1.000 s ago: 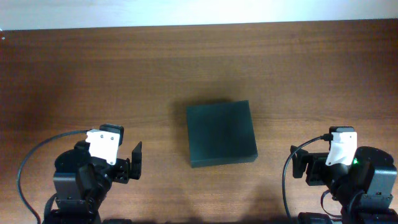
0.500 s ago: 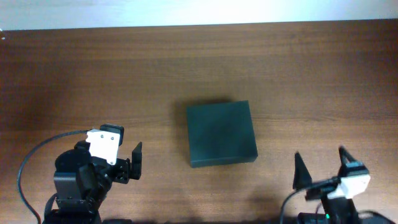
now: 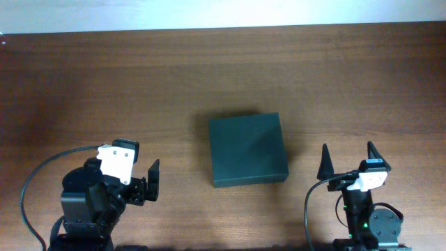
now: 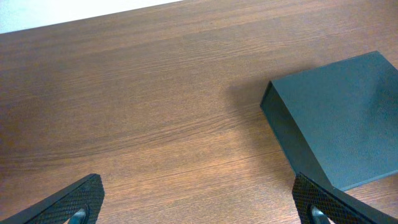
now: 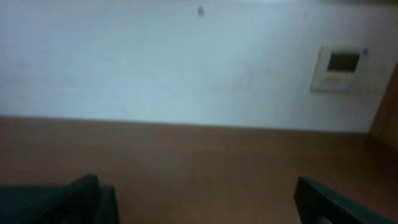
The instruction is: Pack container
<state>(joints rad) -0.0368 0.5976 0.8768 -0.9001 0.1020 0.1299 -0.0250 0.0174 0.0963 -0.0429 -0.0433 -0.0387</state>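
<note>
The dark green container (image 3: 247, 149) lies flat with its lid shut in the middle of the wooden table. It also shows at the right of the left wrist view (image 4: 342, 118). My left gripper (image 3: 144, 183) sits near the front left, open and empty, well to the left of the container; its fingers frame bare wood (image 4: 199, 202). My right gripper (image 3: 348, 157) is open and empty at the front right, just right of the container's near corner, fingers pointing away. The blurred right wrist view (image 5: 199, 202) shows a dark shape, probably the container (image 5: 31, 205), at the lower left.
The wooden table (image 3: 223, 77) runs back to a white wall. A small wall panel (image 5: 339, 67) shows in the right wrist view. Black cables loop beside both arm bases at the front edge.
The right arm has unfolded from its resting pose; its open fingers now point towards the far side, close to the container's right front corner. The left arm and the container have not moved.
</note>
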